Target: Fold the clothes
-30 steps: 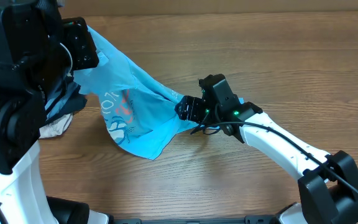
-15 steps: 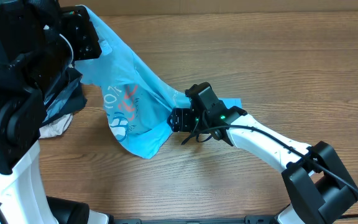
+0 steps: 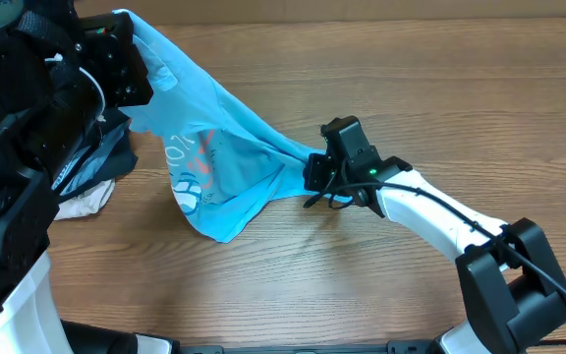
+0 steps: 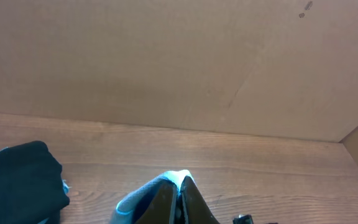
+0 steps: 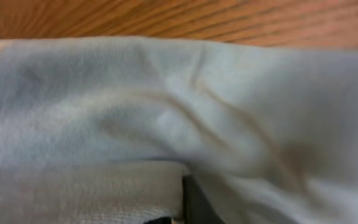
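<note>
Aloft over the table [image 3: 440, 88], the T-shirt [image 3: 219, 162] stretches between my left pincer [image 4: 180, 194] and right pincer [image 3: 311, 172], both pinching its edge; spreading is under way, and laying it flat likely comes next.

Far side: surface [image 3: 460, 98] bare wood, open for a gripper.
Centre: shirt [image 3: 219, 147] stretched as a slanting barrier from upper left to the middle.
Left edge: heap of dark clothes [image 3: 106, 162], crowded by the left arm [image 3: 18, 177].
Right front: right arm [image 3: 440, 221] lies diagonally across.
</note>
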